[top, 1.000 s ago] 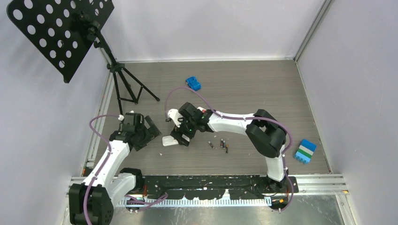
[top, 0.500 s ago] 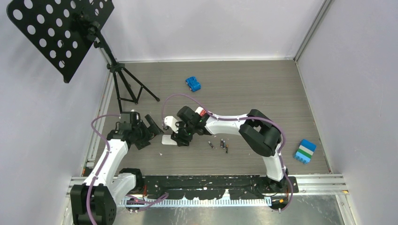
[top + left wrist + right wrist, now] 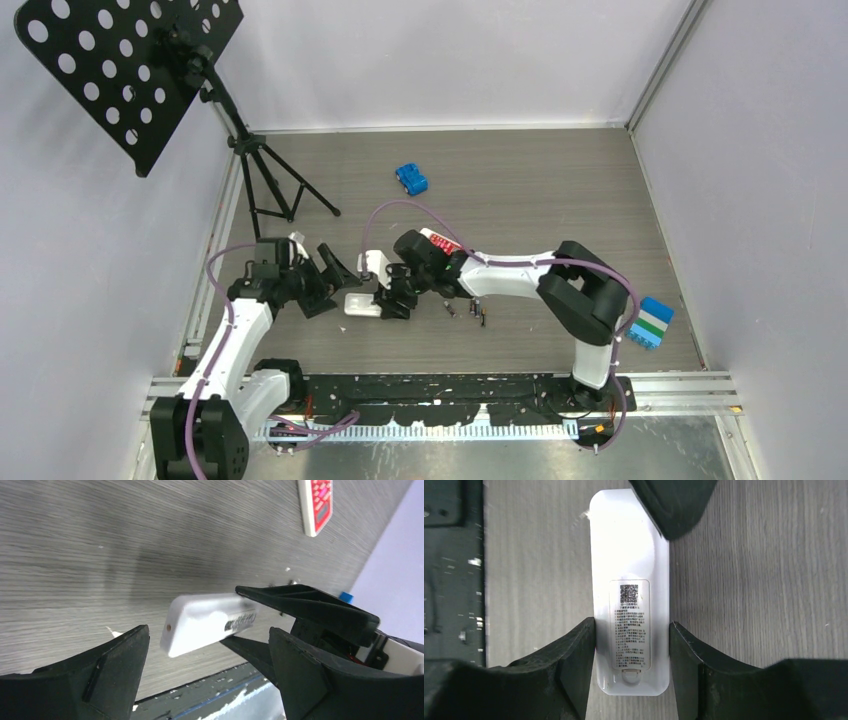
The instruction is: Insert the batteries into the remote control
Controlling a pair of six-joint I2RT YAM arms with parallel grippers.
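Note:
A white remote control [image 3: 359, 305] lies back side up, its label showing in the right wrist view [image 3: 630, 615]. My right gripper [image 3: 392, 301] is shut on its sides [image 3: 631, 652] near the battery-cover end. My left gripper [image 3: 337, 280] is open just left of the remote's free end; in the left wrist view [image 3: 207, 675] the remote [image 3: 210, 620] sits beyond its spread fingers, untouched. One left fingertip [image 3: 674, 505] overlaps the remote's far end. Several small dark batteries [image 3: 466, 307] lie on the table right of the right gripper.
A second remote, red and white [image 3: 441, 241] [image 3: 316, 505], lies behind the right arm. A blue toy car [image 3: 411, 179] sits farther back. A blue-green block [image 3: 650, 323] is at the right. A music stand tripod [image 3: 268, 175] stands at back left.
My left gripper has moved right, closer to the remote's free end. My right arm has shifted and turned slightly, and its gripper has closed on the white remote.

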